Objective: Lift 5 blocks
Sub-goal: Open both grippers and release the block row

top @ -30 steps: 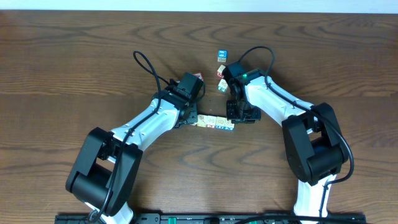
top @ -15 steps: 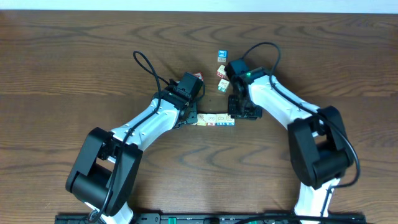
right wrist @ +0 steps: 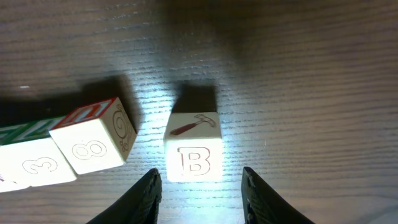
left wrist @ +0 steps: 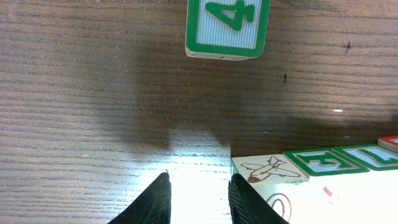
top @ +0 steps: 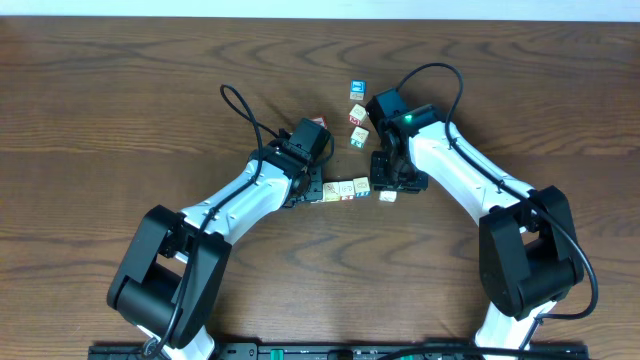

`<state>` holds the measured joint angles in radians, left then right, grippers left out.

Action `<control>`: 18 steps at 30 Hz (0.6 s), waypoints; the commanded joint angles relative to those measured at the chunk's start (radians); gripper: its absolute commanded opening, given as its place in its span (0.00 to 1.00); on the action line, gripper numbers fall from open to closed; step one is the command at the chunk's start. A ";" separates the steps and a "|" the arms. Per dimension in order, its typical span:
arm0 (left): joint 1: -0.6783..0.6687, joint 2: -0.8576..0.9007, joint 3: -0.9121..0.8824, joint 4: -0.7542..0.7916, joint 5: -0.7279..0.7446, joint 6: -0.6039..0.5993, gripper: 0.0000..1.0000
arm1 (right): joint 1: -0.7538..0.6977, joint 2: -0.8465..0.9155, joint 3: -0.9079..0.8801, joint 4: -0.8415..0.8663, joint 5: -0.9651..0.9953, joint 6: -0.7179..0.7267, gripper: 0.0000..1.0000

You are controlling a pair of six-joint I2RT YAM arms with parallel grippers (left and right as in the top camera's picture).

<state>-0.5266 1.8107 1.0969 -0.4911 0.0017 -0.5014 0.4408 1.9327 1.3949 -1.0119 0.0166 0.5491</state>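
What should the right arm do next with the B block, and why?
Probably nudge the B block over against the 8 block. It sits apart from the row, loose below the right tool's open fingers, so a squeeze from both ends wouldn't catch it yet.

Dark wooden table (top: 110,90), streaky grain — glare

The overhead view looks straight down from far off on the whole table (top: 120,90), with the arms (top: 240,195) entering from 6 o'clock. Each wrist view sits very near the wood, peering past its own hand at 6 o'clock: left hand (left wrist: 199,182), right hand (right wrist: 200,177). All three views share the blocks (top: 345,189). The blocks (left wrist: 323,160) are at 4 o'clock for the left wrist, and the blocks (right wrist: 93,146) are at 9 o'clock for the right.
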 commanded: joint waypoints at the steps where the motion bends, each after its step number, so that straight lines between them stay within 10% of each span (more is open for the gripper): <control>1: -0.002 0.013 0.019 -0.002 0.009 -0.013 0.32 | 0.007 -0.010 0.011 -0.006 0.025 0.011 0.40; 18: 0.011 0.013 0.019 0.009 0.008 -0.013 0.32 | -0.024 -0.011 0.095 0.074 -0.006 -0.068 0.49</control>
<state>-0.5251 1.8107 1.0969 -0.4873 0.0021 -0.5014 0.4362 1.9327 1.4223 -0.9482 0.0139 0.5117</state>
